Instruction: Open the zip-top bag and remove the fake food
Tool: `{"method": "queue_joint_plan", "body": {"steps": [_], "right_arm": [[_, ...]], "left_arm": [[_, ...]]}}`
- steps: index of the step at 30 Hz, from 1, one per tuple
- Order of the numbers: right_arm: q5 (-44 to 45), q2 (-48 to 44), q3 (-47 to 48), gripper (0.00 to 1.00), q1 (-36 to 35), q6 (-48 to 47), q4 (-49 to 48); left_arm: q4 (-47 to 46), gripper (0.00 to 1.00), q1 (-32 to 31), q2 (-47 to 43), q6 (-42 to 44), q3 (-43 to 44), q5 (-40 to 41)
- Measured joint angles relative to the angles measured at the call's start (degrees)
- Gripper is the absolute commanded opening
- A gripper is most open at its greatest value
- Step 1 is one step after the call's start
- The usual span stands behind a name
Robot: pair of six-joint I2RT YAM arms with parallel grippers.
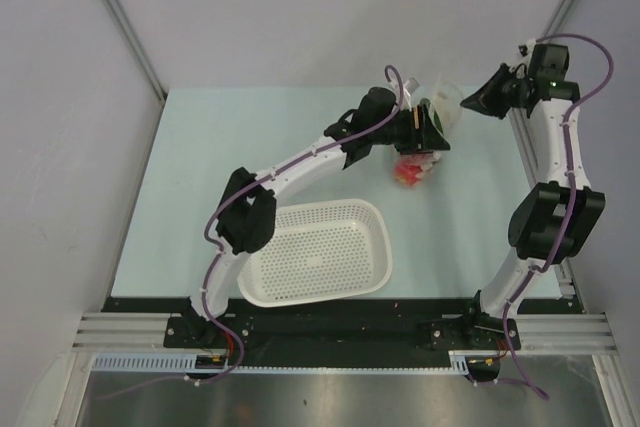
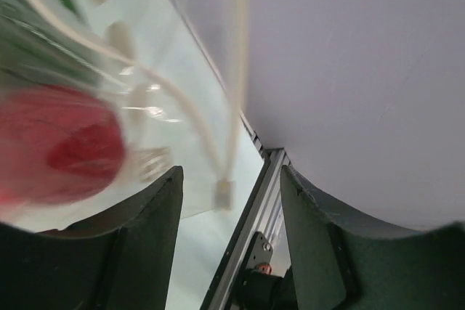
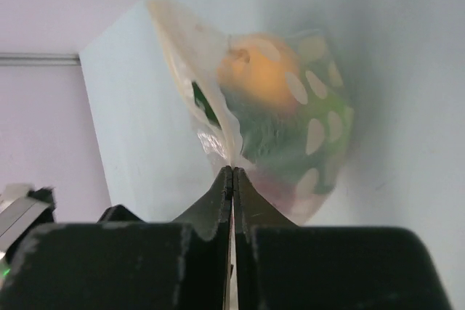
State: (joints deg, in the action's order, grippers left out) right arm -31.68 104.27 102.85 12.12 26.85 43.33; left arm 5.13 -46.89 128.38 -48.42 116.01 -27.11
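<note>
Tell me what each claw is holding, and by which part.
The right claw is shut on the zip-top bag, pinching a thin edge of its plastic. The left claw stands open, gripping nothing.

The left arm (image 1: 300, 160) and right arm (image 1: 553, 137) are built of white tubular links between bulky black joint housings, on black bases. A purple cable (image 1: 610, 65) trails along each, and a small green light (image 1: 545, 75) glows on the right one. The left gripper (image 2: 231, 172) has dark, matt fingers (image 2: 149, 252) with curved edges, and the right gripper (image 3: 232, 173) has black fingers (image 3: 182, 259) tapering to thin tips.
</note>
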Motion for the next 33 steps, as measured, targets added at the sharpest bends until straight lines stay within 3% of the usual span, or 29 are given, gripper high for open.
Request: {"method": "queue_joint_plan", "body": {"steps": [5, 8, 10, 15, 22, 26, 28, 33], "right_arm": [[-0.7, 0.0, 8.9, 0.00, 0.8, -2.2, 1.9], [-1.8, 0.1, 9.5, 0.00, 0.6, -3.0, 2.1], [-2.2, 0.5, 8.5, 0.00, -0.2, -3.4, 2.0], [-3.7, 0.2, -2.0, 0.00, -3.0, -2.1, -3.1], [-7.6, 1.6, -5.4, 0.00, -3.5, 0.9, -4.5], [-9.5, 1.6, -5.3, 0.00, -1.5, 2.3, -5.4], [-10.3, 1.6, -4.8, 0.00, -0.7, 3.1, -5.6], [-11.3, 1.6, -4.5, 0.00, 0.1, 4.2, -5.6]], "left_arm": [[1.2, 0.56, 2.0, 0.0, -2.1, 2.7, 2.3], [1.6, 0.58, 3.1, -0.4, -2.6, 2.8, 4.1], [1.9, 0.63, 3.9, -0.5, -2.7, 2.8, 5.2], [3.7, 0.63, 5.2, -0.4, -3.6, 3.0, 6.0], [6.3, 0.47, 6.3, 1.9, -4.6, 3.7, 5.0], [8.0, 0.69, 6.9, 2.6, -4.6, 3.0, 5.2], [7.8, 0.70, 7.3, 2.7, -4.6, 2.8, 6.0], [6.8, 0.59, 7.7, 6.6, -4.8, 7.8, 7.0]]}}
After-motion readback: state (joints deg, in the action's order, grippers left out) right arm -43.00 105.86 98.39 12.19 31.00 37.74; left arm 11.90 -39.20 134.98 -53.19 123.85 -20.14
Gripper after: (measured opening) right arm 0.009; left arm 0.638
